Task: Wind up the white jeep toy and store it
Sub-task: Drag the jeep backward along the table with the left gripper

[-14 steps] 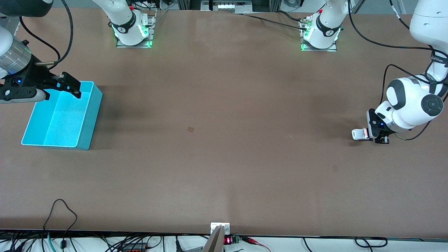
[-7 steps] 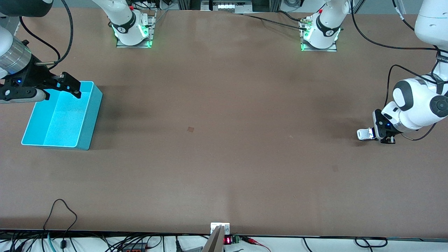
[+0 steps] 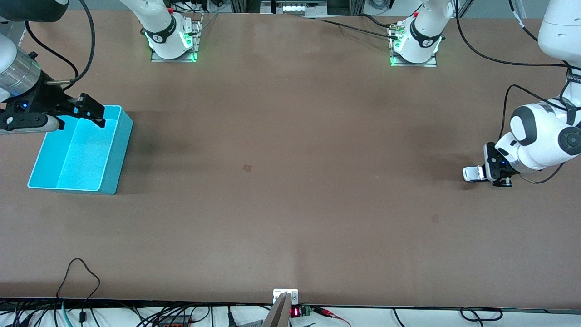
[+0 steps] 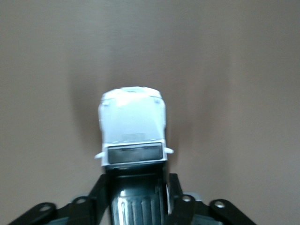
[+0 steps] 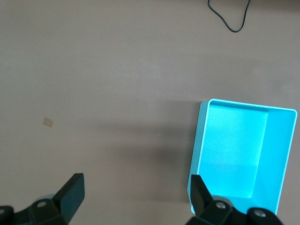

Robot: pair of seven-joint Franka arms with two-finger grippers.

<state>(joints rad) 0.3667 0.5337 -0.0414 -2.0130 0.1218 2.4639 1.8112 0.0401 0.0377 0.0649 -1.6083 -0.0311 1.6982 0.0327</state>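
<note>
My left end effector point(image 3: 497, 175) sits low on the table point(image 3: 290, 181) around the white jeep toy point(image 3: 472, 173), at the left arm's end.
In my left wrist view its fingers point(image 4: 101, 187) flank the toy's rear; I cannot tell whether they pinch it. My right end effector point(image 3: 68, 116) waits, spread wide, over the empty cyan bin point(image 3: 113, 168).
</note>
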